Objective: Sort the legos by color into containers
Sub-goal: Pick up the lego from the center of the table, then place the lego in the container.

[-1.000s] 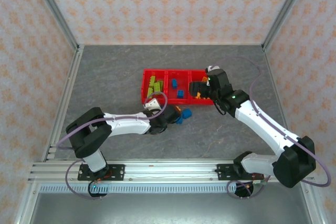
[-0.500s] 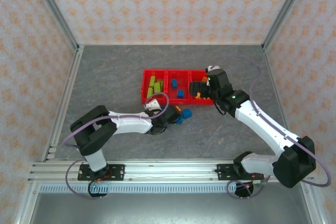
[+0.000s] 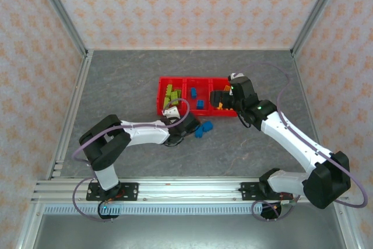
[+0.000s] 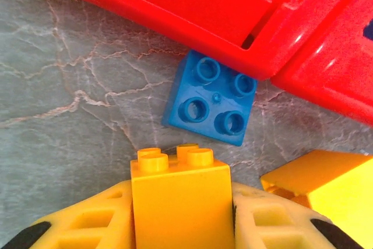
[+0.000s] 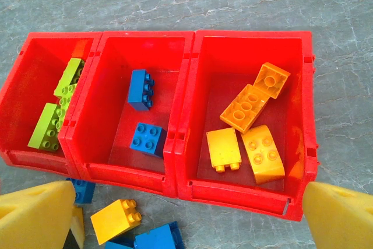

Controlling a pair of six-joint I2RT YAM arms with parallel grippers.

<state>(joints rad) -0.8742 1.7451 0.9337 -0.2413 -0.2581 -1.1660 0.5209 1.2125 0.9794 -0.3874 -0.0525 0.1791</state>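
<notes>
You are viewing three joined red bins: lime bricks lying left, blue bricks middle, orange-yellow bricks right; a blue brick resting against the outer wall, a yellow brick just below.

No text, label, brand mark or number can be read in any view. The legos show plain studs with no legible lettering, and the red containers have plain walls.
</notes>
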